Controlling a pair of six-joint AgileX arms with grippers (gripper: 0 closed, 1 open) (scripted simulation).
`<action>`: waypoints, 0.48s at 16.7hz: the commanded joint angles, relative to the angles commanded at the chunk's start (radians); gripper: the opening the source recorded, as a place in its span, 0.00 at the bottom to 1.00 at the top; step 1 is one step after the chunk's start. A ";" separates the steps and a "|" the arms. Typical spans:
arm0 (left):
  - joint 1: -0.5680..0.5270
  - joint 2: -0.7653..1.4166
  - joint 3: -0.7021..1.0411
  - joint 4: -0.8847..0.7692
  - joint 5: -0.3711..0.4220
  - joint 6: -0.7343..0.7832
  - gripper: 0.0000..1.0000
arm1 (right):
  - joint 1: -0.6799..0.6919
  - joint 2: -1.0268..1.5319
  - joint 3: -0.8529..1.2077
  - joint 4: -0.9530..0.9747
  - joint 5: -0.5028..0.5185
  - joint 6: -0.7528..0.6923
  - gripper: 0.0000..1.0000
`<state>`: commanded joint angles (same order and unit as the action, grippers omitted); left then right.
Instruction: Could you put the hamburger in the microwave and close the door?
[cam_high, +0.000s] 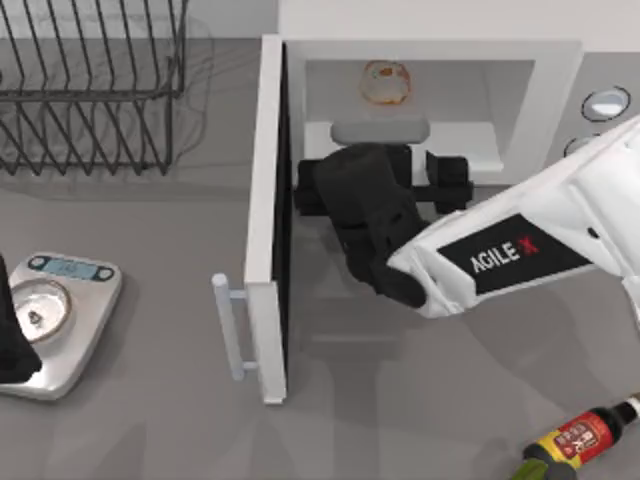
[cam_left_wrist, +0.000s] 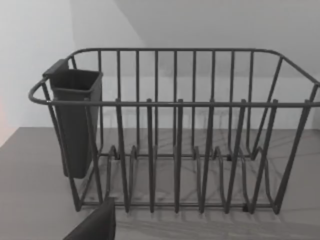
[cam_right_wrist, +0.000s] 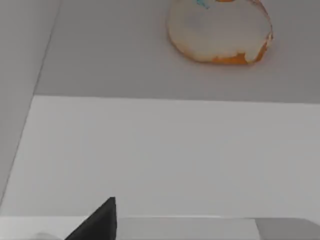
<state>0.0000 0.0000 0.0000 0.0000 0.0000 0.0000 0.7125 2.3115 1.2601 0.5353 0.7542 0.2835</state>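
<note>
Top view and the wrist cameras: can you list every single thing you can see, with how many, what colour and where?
microwave: one, white, back of the table, right of centre.
door: one, white with a dark inner face, swung open toward the front.
hamburger: one, tan-orange with a pale top, inside the microwave.
rack: one, dark grey wire, back left, with a grey cup on its end.
scale: one, silvery, left edge.
bottle: one, dark with a red label, front right corner.
right gripper: black, at the microwave's mouth, open.
left arm: black, parked at the left edge.
</note>
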 joint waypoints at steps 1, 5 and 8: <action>0.000 0.000 0.000 0.000 0.000 0.000 1.00 | 0.023 -0.037 -0.073 0.021 0.021 0.015 1.00; 0.000 0.000 0.000 0.000 0.000 0.000 1.00 | 0.096 -0.154 -0.285 0.091 0.092 0.069 1.00; 0.000 0.000 0.000 0.000 0.000 0.000 1.00 | 0.121 -0.188 -0.343 0.117 0.117 0.091 1.00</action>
<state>0.0000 0.0000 0.0000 0.0000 0.0000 0.0000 0.8336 2.1233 0.9169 0.6528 0.8713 0.3745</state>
